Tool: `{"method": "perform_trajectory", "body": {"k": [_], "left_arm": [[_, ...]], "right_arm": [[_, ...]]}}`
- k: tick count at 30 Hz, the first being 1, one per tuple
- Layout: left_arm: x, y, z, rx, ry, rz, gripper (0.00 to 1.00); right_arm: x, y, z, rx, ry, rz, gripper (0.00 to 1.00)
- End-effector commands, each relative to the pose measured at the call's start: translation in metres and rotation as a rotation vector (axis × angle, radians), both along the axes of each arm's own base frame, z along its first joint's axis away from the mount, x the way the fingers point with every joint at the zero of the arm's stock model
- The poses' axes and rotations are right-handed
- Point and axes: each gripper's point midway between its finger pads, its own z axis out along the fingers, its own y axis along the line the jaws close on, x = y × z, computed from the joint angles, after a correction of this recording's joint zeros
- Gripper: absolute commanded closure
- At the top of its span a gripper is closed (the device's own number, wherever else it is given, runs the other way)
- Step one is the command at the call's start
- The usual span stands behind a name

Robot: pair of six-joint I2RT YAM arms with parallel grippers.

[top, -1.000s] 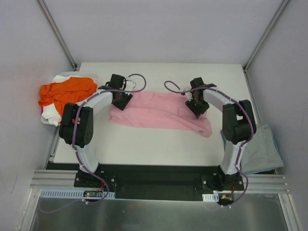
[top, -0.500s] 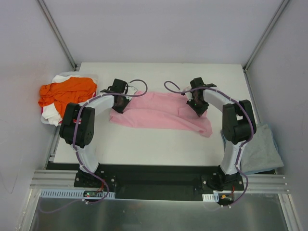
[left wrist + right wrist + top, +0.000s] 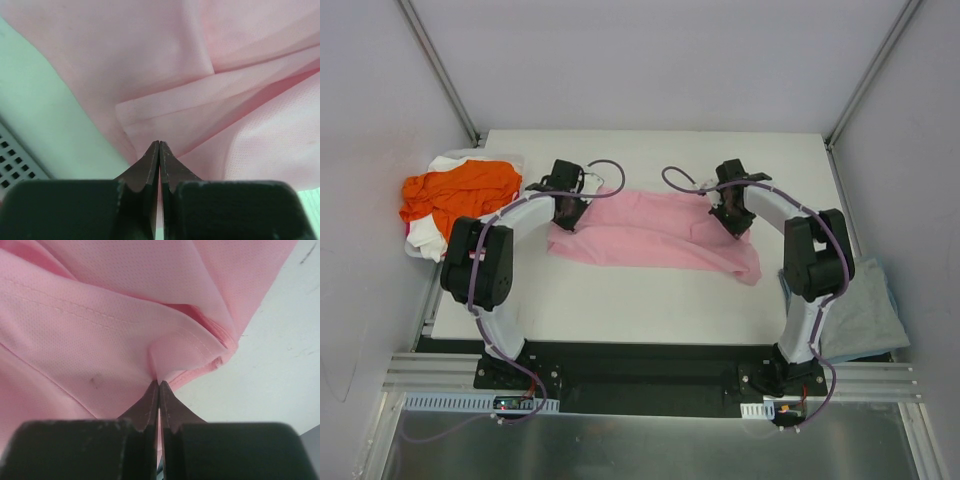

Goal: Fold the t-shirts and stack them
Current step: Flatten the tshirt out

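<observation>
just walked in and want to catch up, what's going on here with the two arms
Both arms are on the pink t-shirt, spread across the table. The left gripper is shut on its left end, the right gripper on a hem near its right end. An orange t-shirt lies bunched over a white t-shirt at the left edge; a grey-blue t-shirt lies at the right.
</observation>
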Motion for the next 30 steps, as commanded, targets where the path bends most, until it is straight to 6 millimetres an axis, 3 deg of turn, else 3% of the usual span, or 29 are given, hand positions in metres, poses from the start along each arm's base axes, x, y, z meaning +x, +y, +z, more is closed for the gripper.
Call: {"method": "perform_trajectory", "body": {"k": [1, 5, 10, 17, 24, 28, 30], "left_arm": [[0.030, 0.000, 0.071, 0.002, -0.195, 0.021, 1.00], [0.042, -0.003, 0.118, -0.034, -0.308, 0.025, 1.00], [0.039, -0.004, 0.145, -0.055, -0.367, 0.021, 1.00], [0.023, 0.000, 0.111, -0.018, -0.292, 0.014, 1.00], [0.017, 0.000, 0.102, -0.024, -0.266, 0.011, 1.00], [0.020, 0.000, 0.106, -0.019, -0.277, 0.008, 1.00], [0.022, 0.000, 0.108, -0.014, -0.285, 0.006, 1.00]], "right_arm": [[0.019, 0.001, 0.051, 0.010, -0.144, -0.013, 0.99], [0.022, 0.000, 0.077, 0.023, -0.210, -0.023, 0.99], [0.016, 0.001, 0.097, 0.053, -0.251, -0.032, 0.99], [0.013, 0.000, 0.091, 0.060, -0.272, -0.045, 0.99], [0.000, 0.004, 0.099, 0.067, -0.254, -0.032, 0.99], [-0.028, 0.004, 0.103, 0.072, -0.226, -0.012, 0.99], [-0.043, 0.002, 0.114, 0.082, -0.237, -0.002, 0.99]]}}
